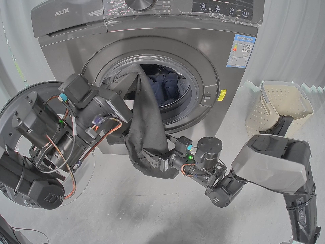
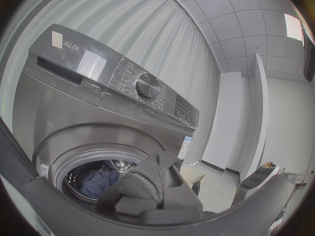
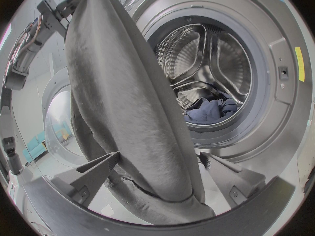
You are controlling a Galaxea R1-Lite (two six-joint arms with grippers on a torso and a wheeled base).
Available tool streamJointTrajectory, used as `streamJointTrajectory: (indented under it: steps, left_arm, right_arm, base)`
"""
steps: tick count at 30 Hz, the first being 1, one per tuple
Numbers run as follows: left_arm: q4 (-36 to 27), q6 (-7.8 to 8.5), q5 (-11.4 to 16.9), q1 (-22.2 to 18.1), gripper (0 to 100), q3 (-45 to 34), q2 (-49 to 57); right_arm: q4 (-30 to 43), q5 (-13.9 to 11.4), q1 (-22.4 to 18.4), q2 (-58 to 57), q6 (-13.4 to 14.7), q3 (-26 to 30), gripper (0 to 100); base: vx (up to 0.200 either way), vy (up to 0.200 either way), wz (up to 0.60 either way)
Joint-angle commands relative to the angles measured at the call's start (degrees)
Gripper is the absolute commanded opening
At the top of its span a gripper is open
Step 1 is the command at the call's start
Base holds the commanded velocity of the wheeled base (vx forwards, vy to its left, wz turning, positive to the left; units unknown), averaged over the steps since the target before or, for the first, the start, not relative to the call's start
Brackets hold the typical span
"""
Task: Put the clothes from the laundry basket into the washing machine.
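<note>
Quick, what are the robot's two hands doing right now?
Left gripper: closed, holding the grey cloth.
Right gripper: open, with the cloth hanging between its fingers.

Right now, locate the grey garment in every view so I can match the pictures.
Head view: grey garment draped out over the rim of the drum opening, hanging below it.
Left wrist view: garment bunched over the left pincer, before the opening.
Right wrist view: garment hanging between the right pincer's spread fingers.
Shared landmark: navy clothes inside the drum.
</note>
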State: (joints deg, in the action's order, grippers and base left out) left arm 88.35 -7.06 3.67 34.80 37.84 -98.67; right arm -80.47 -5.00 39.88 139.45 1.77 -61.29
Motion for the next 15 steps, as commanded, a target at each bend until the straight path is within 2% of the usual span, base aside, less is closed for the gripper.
streamJointTrajectory:
  steps: [1,7,13,14,15]
  left_arm:
    - [0.0,-0.06,0.1,0.7,0,-0.1,0.9]
    - [0.0,-0.06,0.1,0.7,0,-0.1,1.0]
    - [0.0,-0.24,0.1,0.5,0,0.0,0.9]
    - [0.0,-0.24,0.1,0.4,0,0.0,0.9]
    - [-0.1,-0.24,0.1,0.1,0,0.0,0.8]
  right_arm:
    - [1.1,-0.1,0.3,4.6,-0.2,-5.5,100]
    - [1.4,0.0,-0.1,7.7,-0.1,-12.3,100]
    - [0.8,0.4,-0.4,8.1,-0.1,-14.1,100]
    - [0.8,0.4,-0.4,8.1,0.0,-14.1,0]
    - [0.6,0.4,-0.6,7.6,0.0,-13.8,0]
  base:
    - [0.0,0.0,0.0]
    - [0.0,0.0,0.0]
    - [0.0,0.0,0.0]
    - [0.0,0.0,0.0]
    - [0.0,0.0,0.0]
